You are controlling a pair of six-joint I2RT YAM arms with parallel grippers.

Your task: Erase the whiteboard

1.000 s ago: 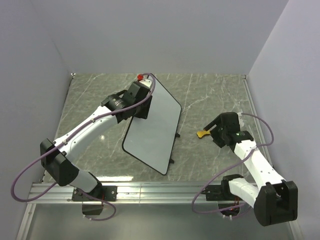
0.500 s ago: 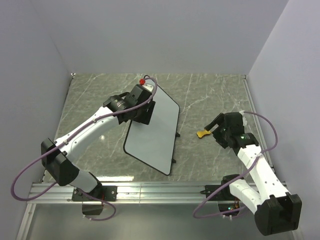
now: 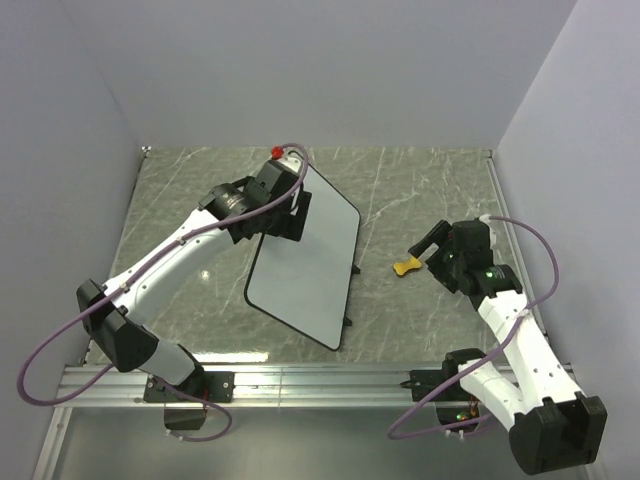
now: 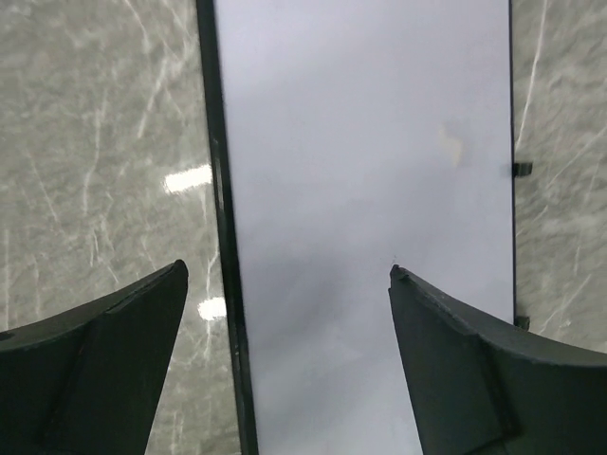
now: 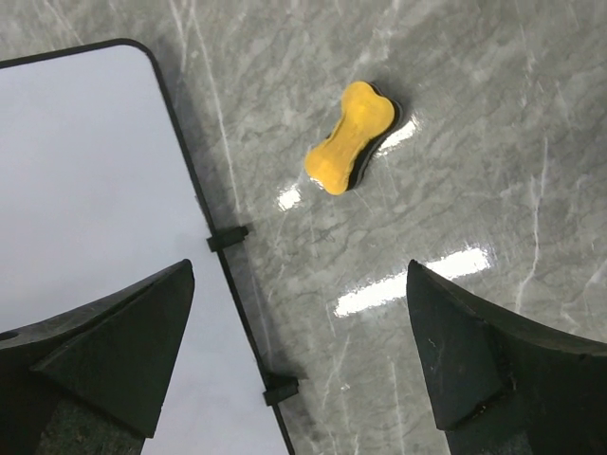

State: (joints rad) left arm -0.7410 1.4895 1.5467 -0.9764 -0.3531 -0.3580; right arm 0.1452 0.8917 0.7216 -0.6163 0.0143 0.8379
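The whiteboard (image 3: 310, 265) lies lengthwise, far to near.

A grey-green, marble-patterned table (image 3: 420, 190) fills the middle of the top view. 2 things lie on it: a black-rimmed whiteboard (image 3: 310, 265) at centre, and a yellow bone-shaped eraser (image 3: 404, 268) to its right, apart from its rim.

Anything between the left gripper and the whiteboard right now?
Nothing visible. The left gripper, jaws open, faces the whiteboard at its rim with nothing in between. The eraser lies beyond the board's opposite edge.
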